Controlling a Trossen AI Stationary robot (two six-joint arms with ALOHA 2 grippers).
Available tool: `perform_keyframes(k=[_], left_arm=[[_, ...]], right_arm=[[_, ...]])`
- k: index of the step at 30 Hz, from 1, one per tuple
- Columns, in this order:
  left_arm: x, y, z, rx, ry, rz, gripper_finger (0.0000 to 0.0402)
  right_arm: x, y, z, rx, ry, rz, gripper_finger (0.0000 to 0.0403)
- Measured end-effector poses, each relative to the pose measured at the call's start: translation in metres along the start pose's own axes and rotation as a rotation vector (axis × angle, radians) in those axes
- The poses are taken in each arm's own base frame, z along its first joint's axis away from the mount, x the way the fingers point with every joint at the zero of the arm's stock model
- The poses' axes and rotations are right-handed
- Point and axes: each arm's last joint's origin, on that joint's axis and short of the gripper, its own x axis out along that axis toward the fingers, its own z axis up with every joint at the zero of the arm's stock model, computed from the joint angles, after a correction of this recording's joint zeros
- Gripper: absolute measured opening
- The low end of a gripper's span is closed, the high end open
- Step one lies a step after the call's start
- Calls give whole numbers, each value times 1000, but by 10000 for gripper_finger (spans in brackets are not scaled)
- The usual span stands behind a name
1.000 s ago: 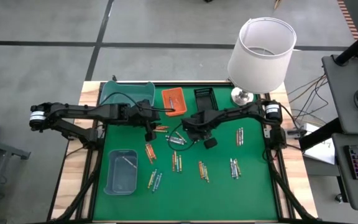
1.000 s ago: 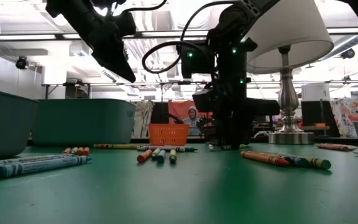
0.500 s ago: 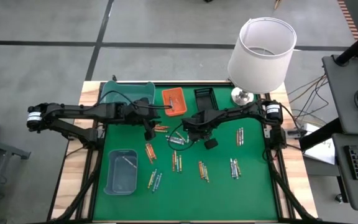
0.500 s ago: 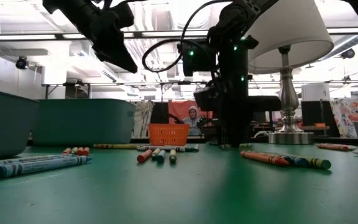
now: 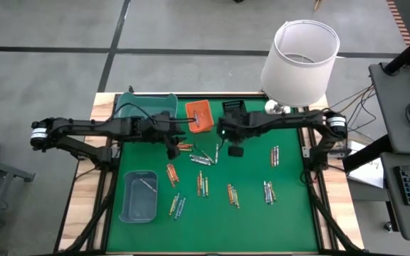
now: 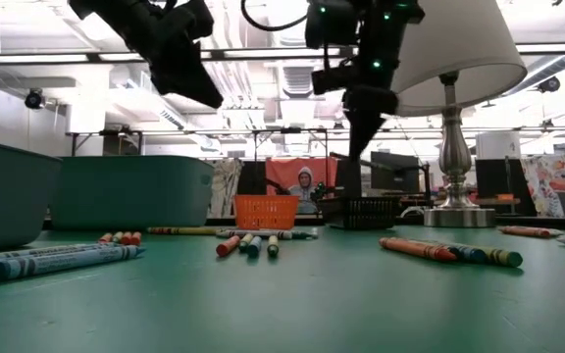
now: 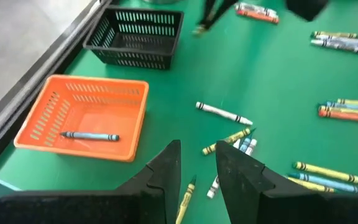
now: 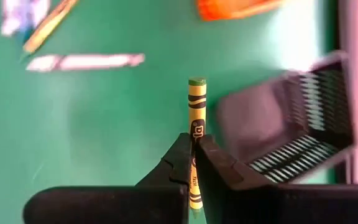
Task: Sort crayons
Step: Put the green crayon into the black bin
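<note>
the black tray [image 8: 303,118] is blurred in the right wrist view. the right gripper [image 8: 192,163] is clamped on a yellow-green crayon [image 8: 196,109], which sticks out past its fingertips above the mat. the left gripper [image 7: 197,163] hangs partly open, holding nothing, near the orange tray [image 7: 82,118] with one blue crayon [image 7: 89,136] inside.

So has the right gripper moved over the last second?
Yes. The right gripper, shut on a yellow-green crayon, rose off the mat toward the black tray.
</note>
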Motion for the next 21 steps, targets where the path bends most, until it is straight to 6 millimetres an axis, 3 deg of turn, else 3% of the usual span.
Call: perform_keyframes(k=[5, 12, 16, 21], left_arm=[[-4, 0, 9, -31, -29, -4, 84], [-7, 0, 11, -69, -38, -6, 84], [-7, 0, 10, -83, -25, -6, 84], [-6, 0, 9, -88, -21, -5, 84]], right_arm=[[-3, -45, 9, 350, -90, -46, 8], [34, -104, -1, 642, -39, -106, 9], [55, -116, -6, 684, 20, -121, 9], [67, -116, -6, 664, 39, -120, 10]])
